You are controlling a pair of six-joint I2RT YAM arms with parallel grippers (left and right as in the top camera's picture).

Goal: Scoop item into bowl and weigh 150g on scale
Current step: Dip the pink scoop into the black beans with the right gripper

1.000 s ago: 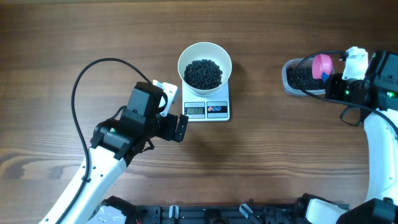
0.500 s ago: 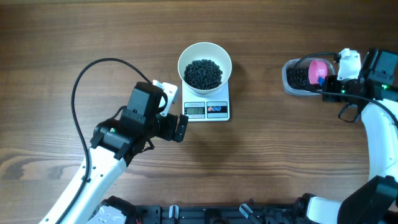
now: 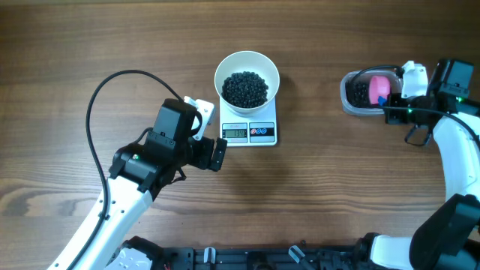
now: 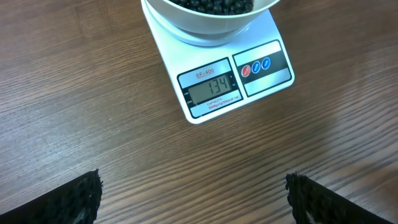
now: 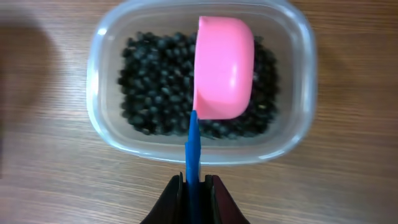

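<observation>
Top-up stage, I'd say. The white bowl (image 3: 223, 69) sits on the scale (image 3: 249, 133) mid-bench with a decent heap of black beans (image 3: 246, 88) in it. The display (image 4: 209, 86) reads 134, so it's a bit short of target. The right fingers (image 5: 177, 200) are pinching the blue handle (image 5: 193, 143) of the pink scoop (image 5: 224, 65), which hangs over the clear tub (image 5: 301, 93) of beans at the far right. No beans show in the scoop. The left fingers (image 4: 74, 199) are spread wide, holding nothing, just near of the scale. Next move, I reckon: dip for a small part-scoop, carry it left and level, then tip gently into the bowl while watching the readout.
</observation>
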